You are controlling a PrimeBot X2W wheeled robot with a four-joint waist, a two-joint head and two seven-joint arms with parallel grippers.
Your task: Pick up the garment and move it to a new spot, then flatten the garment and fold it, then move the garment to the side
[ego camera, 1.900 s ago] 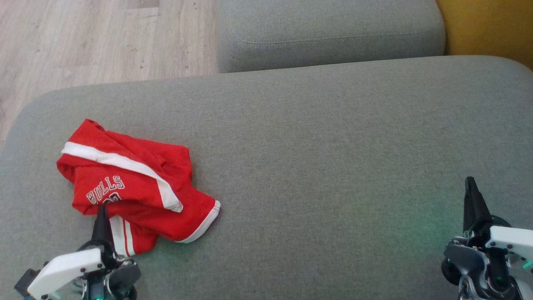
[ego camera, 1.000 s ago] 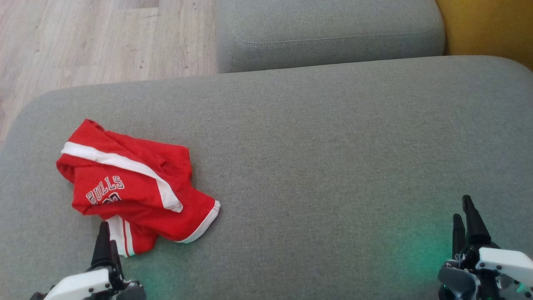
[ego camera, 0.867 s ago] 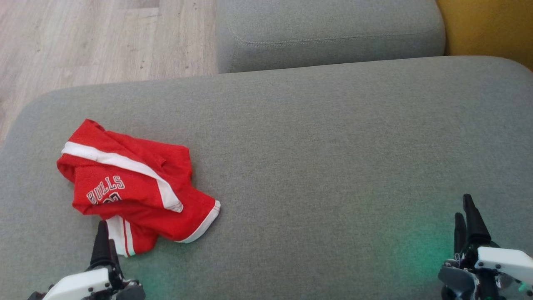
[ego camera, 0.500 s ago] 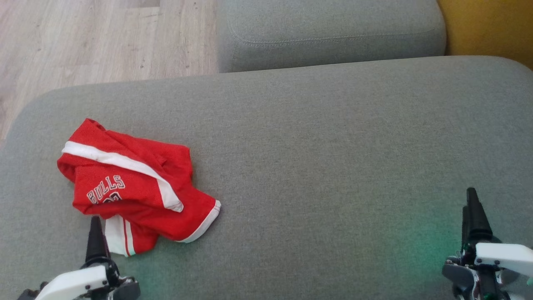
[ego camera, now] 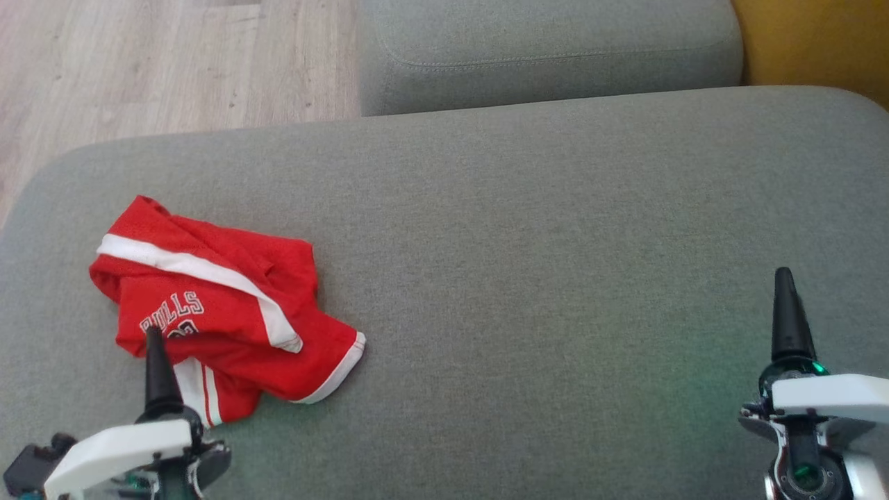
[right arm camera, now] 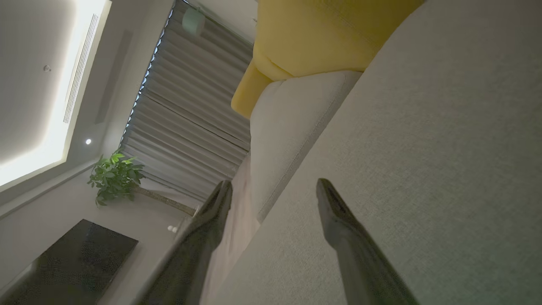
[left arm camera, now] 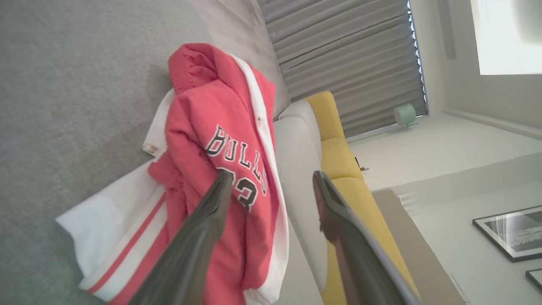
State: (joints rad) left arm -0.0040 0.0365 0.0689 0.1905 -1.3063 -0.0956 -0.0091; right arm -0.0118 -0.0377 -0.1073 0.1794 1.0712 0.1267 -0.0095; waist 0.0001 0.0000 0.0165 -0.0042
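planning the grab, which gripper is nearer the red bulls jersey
Left. The left gripper, open, is at the near edge of the red Bulls jersey; the right gripper, open, is far to its right over the grey cushion.

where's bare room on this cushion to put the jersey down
Biggest bare stretch: the grey cushion right of the garment, through to its right end, bordered behind by the second cushion. A narrower strip runs between the garment and the edge by the wood floor. Crowded: the left, where the garment lies.
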